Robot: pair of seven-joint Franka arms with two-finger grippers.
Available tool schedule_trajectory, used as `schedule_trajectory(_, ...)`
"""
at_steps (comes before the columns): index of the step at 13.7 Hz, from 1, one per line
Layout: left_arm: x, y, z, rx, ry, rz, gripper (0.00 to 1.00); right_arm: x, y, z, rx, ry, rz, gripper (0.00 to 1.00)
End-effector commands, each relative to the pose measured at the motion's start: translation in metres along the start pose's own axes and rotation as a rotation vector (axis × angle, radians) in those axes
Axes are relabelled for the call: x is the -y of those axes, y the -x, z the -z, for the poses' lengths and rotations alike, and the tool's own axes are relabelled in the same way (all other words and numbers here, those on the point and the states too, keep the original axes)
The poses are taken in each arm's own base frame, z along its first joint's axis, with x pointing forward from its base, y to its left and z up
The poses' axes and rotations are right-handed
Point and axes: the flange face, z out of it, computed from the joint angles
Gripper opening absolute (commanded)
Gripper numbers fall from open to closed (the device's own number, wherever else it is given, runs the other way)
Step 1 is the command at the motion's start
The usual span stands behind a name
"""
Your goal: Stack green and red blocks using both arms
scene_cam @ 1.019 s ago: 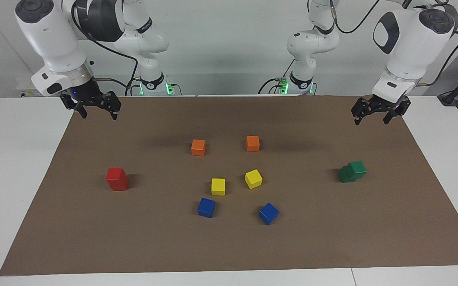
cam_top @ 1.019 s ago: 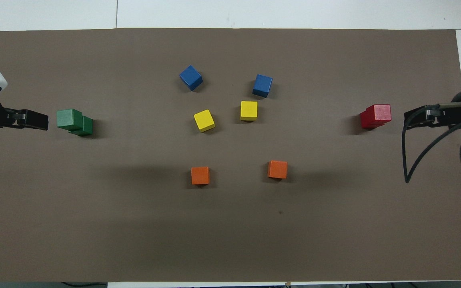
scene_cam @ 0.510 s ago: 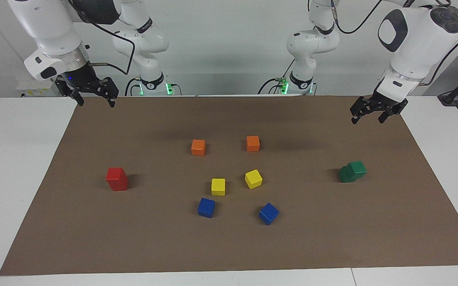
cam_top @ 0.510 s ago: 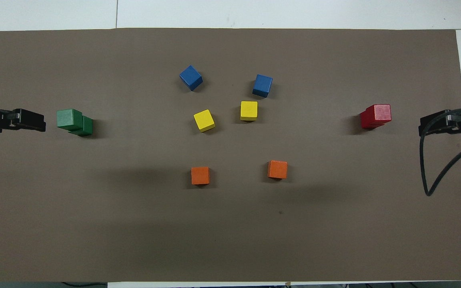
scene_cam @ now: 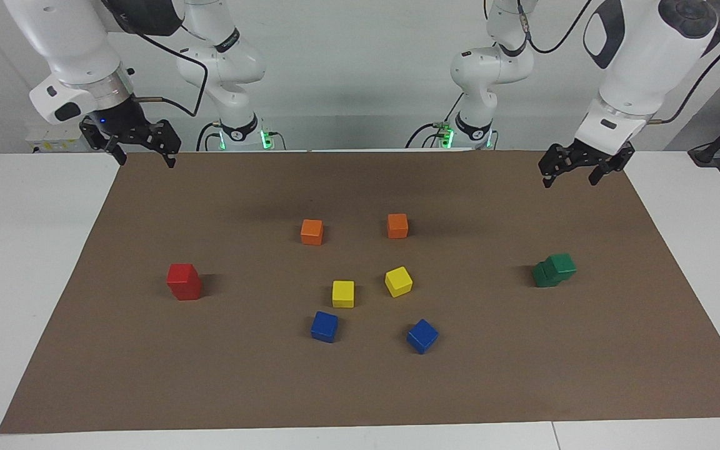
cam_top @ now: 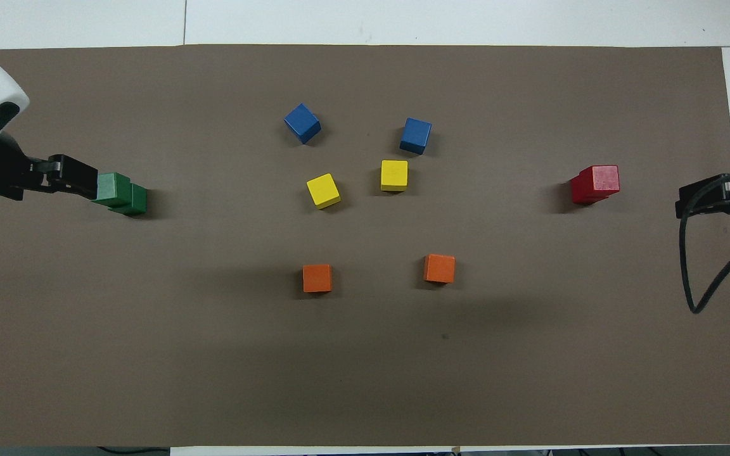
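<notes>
Green blocks (scene_cam: 554,270) stacked (crookedly) near my left fingers (scene_cam: 579,170); red blocks (scene_cam: 184,281) near my right fingers (scene_cam: 137,149); both wide, empty.

robot lab: two benchtop arms (scene_cam: 491,69)

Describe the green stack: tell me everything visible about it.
The green stack is two dark green glossy cubes of equal size, one resting on the other. The top cube sits offset and slightly twisted, overhanging the bottom cube, so the pile looks stepped. It stands on the brown mat toward the left arm's end of the table. The open left gripper is raised and apart from it; nothing else touches it.
</notes>
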Motion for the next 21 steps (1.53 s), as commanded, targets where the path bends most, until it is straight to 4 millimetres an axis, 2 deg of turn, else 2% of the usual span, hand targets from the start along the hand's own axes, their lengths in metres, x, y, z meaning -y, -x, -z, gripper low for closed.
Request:
schedule_trajectory(1, 0.005, 0.006, 0.0, 0.015, -0.021, 0.018, 1.0, -0.003, -0.002, 0.003, 0.01, 0.004, 0.02, 1.0)
schedule_trajectory(6, 0.013, 0.029, 0.002, 0.043, -0.008, 0.033, 1.0, -0.003, -0.002, 0.004, 0.01, 0.007, 0.018, 1.0)
schedule_trajectory(8, 0.032, 0.04, -0.002, 0.042, 0.04, 0.078, 1.0, -0.002, -0.002, 0.004, 0.01, 0.007, 0.02, 1.0)
schedule_trajectory(10, 0.047, 0.038, -0.002, 0.033, 0.079, 0.107, 1.0, -0.002, -0.002, 0.003, 0.011, 0.007, 0.02, 1.0)
schedule_trajectory(12, 0.044, 0.028, 0.002, -0.031, 0.082, 0.104, 1.0, -0.002, -0.002, 0.004, 0.01, 0.007, 0.02, 1.0)
schedule_trajectory(21, 0.045, 0.027, 0.004, -0.036, 0.072, 0.102, 1.0, -0.002, -0.002, 0.004, 0.01, 0.009, 0.02, 1.0)
